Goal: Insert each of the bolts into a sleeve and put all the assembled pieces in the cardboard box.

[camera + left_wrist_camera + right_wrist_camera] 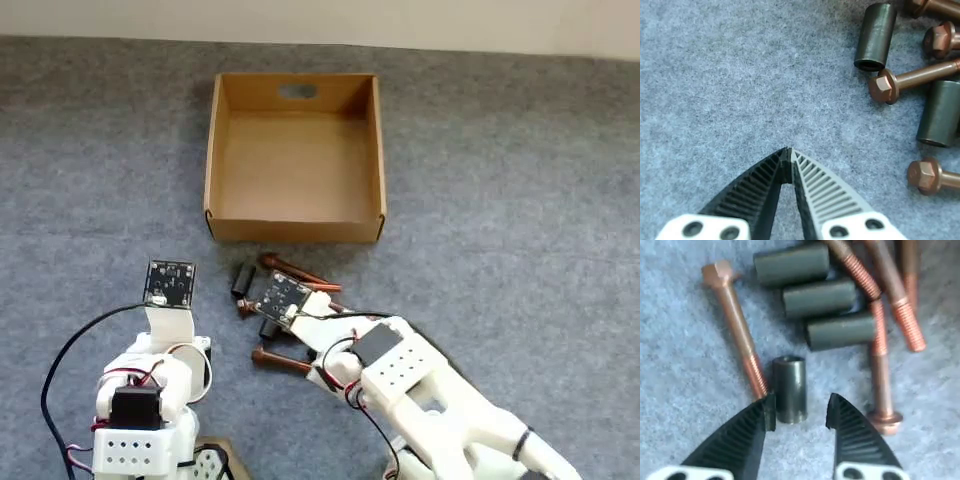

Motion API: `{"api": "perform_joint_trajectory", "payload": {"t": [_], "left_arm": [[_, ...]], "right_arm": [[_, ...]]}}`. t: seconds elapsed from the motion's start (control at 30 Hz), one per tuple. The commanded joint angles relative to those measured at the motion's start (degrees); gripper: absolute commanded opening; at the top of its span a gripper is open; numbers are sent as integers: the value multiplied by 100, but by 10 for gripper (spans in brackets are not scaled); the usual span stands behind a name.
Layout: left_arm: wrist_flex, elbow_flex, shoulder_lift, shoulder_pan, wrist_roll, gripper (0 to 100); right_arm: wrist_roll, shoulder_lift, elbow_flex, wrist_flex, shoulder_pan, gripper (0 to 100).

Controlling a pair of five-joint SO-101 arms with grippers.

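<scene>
The grey felt surface [520,200] is carrying everything. The cardboard box [295,170] is standing open at the far middle of it, with its bare floor showing. Two white arms are standing at the near edge. The left arm [150,400] is pointing towards the box, beside the pile of parts. The right arm [420,390] is leaning in from the near right and is hanging over that pile.

The copper bolts [300,270] and the dark sleeves [241,279] are lying loose and separate on the surface, just in front of the near wall of the box.

The right pincer [801,402] is standing wide, its two black fingers on either side of a single sleeve [790,385] that is lying on the felt. One finger is touching or almost touching it, and the other is apart from it. A long bolt [737,325] is lying just beside this sleeve.

The left pincer [788,155] is closed, fingertips meeting, holding nothing, over bare felt near the pile
</scene>
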Motion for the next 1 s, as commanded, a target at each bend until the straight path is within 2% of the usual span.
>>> {"api": "perform_joint_trajectory", "payload": {"t": [0.0, 0.2, 0.37, 0.5, 0.63, 0.77, 0.9, 0.97], "left_arm": [[26, 101, -40, -48, -35, 8], [26, 101, -40, -48, -35, 8], [26, 101, -40, -48, -35, 8], [26, 101, -40, -48, -35, 8], [26, 101, -40, -48, -35, 8], [26, 101, -40, -48, -35, 8], [26, 101, -40, -48, -35, 8], [26, 101, -40, -48, -35, 8]], "right_arm": [[-79, 514, -84, -277, -4, 170], [-79, 1165, -101, -857, -13, 170], [-70, 1015, -101, -919, 13, 157], [-70, 523, -101, -655, 22, 0], [-79, -435, -92, -4, 251, 5], [-79, -1745, -48, 664, 1103, 5], [-105, -2721, -22, 1270, 2554, 5], [-378, -2844, 84, 1358, 3231, 5]]}}
